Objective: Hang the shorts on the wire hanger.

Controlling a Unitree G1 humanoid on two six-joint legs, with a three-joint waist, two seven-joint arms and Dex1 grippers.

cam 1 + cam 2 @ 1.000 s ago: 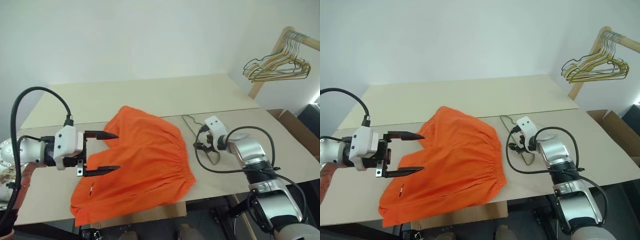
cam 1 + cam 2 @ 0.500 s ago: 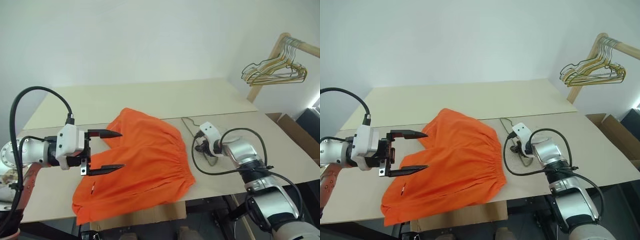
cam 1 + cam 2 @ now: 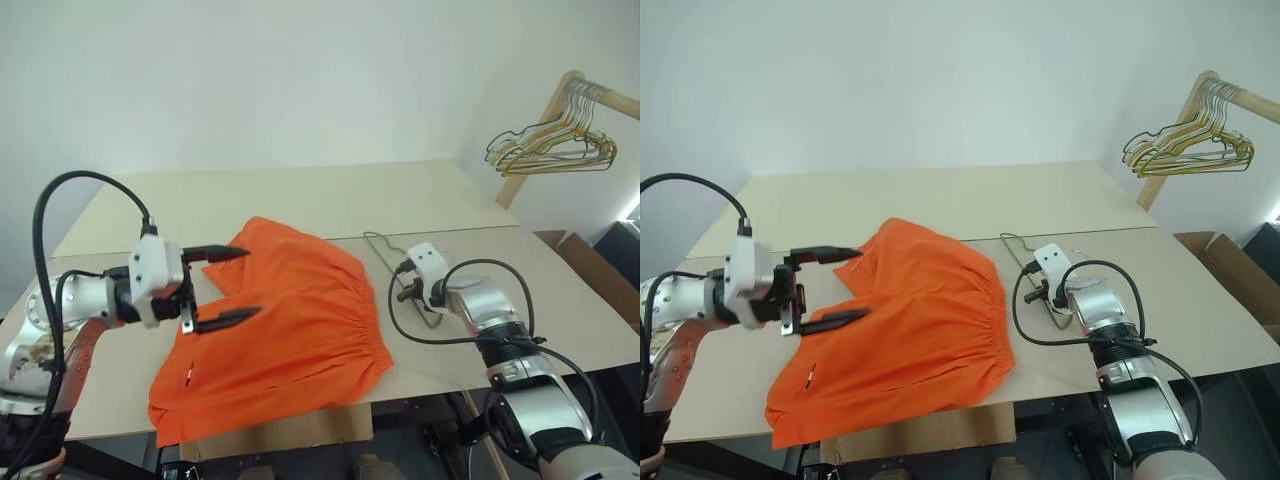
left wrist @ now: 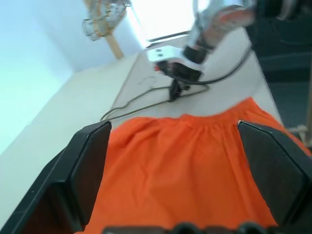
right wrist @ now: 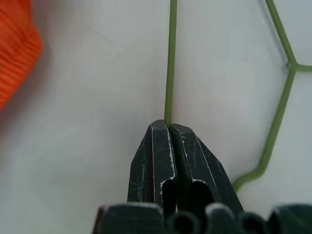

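The bright orange shorts [image 3: 290, 310] lie spread on the table, with the gathered waistband toward the right. My left gripper [image 3: 250, 283] hovers open over their left part, nothing between its fingers. In the left wrist view the shorts [image 4: 185, 156] spread out ahead between the two black fingers [image 4: 90, 165]. Just right of the waistband the thin olive wire hanger [image 3: 378, 245] lies flat on the table. My right gripper [image 5: 168, 126] is shut on one straight run of the hanger's wire [image 5: 170, 58], low at the table surface.
The beige table [image 3: 300, 195] has a seam across its middle and free room behind the shorts. A wooden rail with clustered gold and dark hangers [image 3: 555, 140] stands at the far right. A cardboard box [image 3: 590, 255] sits beyond the table's right edge.
The right gripper has closed onto the hanger wire. The left gripper, still open, has moved a little forward over the shorts and turned.
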